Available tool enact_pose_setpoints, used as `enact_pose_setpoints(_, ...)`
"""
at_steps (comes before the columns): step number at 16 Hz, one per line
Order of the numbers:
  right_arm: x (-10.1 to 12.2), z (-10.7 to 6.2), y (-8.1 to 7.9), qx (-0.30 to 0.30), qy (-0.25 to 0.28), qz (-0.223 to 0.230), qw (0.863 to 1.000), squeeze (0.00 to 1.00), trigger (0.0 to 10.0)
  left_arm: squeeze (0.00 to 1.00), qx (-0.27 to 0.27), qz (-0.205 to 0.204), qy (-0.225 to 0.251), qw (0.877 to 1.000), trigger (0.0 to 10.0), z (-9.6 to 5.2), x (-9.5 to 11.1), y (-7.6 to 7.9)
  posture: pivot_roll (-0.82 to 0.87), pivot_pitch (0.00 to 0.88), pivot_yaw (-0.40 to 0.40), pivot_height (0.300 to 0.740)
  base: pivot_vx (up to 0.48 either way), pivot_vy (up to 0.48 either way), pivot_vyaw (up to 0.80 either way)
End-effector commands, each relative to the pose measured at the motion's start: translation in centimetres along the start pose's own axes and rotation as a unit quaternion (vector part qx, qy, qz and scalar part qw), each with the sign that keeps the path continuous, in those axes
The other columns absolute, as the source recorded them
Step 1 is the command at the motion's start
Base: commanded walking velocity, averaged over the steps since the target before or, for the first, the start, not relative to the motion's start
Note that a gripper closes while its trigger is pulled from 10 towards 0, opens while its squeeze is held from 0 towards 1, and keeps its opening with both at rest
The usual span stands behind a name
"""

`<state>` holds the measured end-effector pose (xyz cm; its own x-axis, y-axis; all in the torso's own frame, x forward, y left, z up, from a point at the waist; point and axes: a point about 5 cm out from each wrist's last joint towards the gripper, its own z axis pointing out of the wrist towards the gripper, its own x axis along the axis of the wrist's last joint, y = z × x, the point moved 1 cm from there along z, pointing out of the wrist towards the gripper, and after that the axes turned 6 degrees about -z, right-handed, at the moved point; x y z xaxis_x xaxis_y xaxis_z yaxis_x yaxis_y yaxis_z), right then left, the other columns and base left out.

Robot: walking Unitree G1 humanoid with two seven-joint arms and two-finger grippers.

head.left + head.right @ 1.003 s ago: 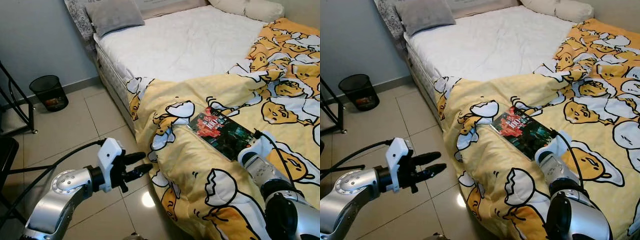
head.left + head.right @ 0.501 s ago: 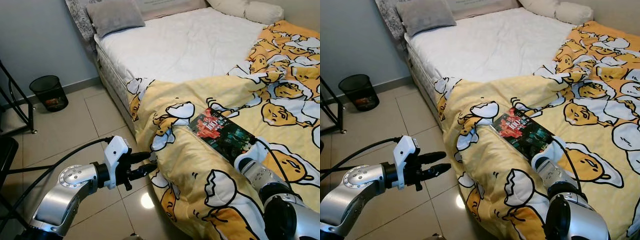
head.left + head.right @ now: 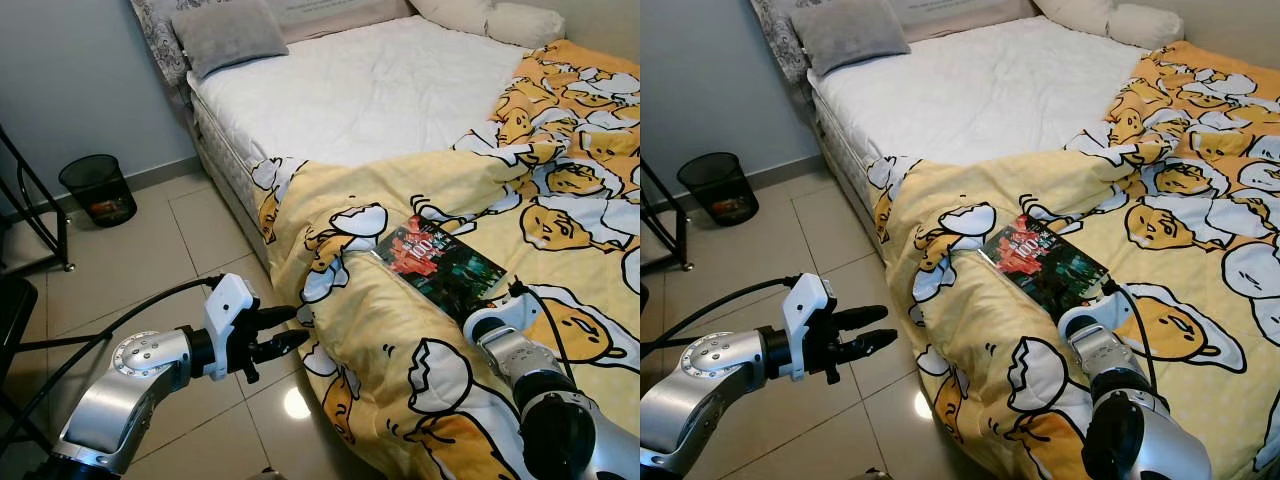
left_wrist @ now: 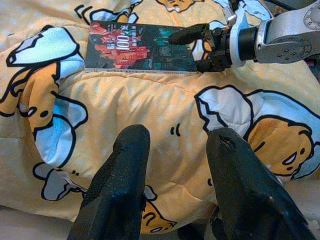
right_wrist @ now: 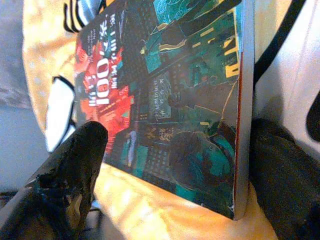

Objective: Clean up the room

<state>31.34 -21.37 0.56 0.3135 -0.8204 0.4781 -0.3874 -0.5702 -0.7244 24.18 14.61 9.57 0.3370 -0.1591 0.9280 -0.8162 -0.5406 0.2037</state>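
The right hand (image 4: 200,49) is straddling the book's (image 3: 440,267) near edge with fingers apart on the egg-print duvet (image 3: 390,350) — the left hand (image 3: 285,328), fingers apart, is hovering over floor tiles (image 3: 130,260).

Silver arms, white wrist blocks, black cables, long black fingers (image 4: 116,192) on both jaws.

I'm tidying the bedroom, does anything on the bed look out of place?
Yes: a book lies askew on the rumpled yellow duvet, which sags over the bed's edge toward the floor. The right gripper is open around the book's near end.
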Motion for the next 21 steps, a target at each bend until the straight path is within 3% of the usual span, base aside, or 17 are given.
enact_pose_setpoints(1, -1.3, 0.4, -1.4, 0.032, -0.027, 0.026, 0.999, 0.0, 10.0, 0.14, 0.006, 0.001, -0.005, 1.0, 10.0, -0.3, 0.0, -0.4, 0.03, 0.001, 0.091, 0.74, 0.0, 0.0, 0.0)
enact_pose_setpoints(6, 0.4, 0.6, -3.2, 0.088, -0.007, 0.061, 0.994, 0.0, 10.0, 0.15, 0.011, 0.002, 0.004, 1.0, 10.0, 0.0, 0.3, -0.8, 0.02, 0.0, 0.076, 0.74, 0.0, 0.0, 0.0)
enact_pose_setpoints(7, 1.1, 0.6, -4.2, 0.122, -0.004, 0.067, 0.99, 0.0, 10.0, 0.15, 0.014, 0.0, 0.006, 1.0, 10.0, 0.0, 0.1, -0.7, 0.01, 0.0, 0.068, 0.74, 0.0, 0.0, 0.0)
enact_pose_setpoints(11, 1.6, 0.7, -4.8, 0.133, 0.003, 0.072, 0.988, 0.0, 10.0, 0.15, 0.016, -0.002, 0.011, 1.0, 10.0, 0.3, 0.0, -0.7, 0.02, 0.0, 0.059, 0.74, 0.0, 0.0, 0.0)
enact_pose_setpoints(17, -1.6, 1.0, -3.3, 0.045, -0.035, 0.024, 0.998, 0.0, 10.0, 0.14, 0.009, -0.005, 0.0, 1.0, 10.0, 0.0, -0.5, 0.3, 0.05, 0.03, 0.071, 0.74, 0.0, 0.0, 0.0)
enact_pose_setpoints(21, -1.8, 1.0, -3.1, 0.028, -0.026, 0.048, 0.998, 0.0, 10.0, 0.15, 0.01, 0.0, -0.005, 1.0, 10.0, -0.4, -0.3, 0.4, 0.08, 0.08, 0.08, 0.74, 0.0, 0.0, 0.0)
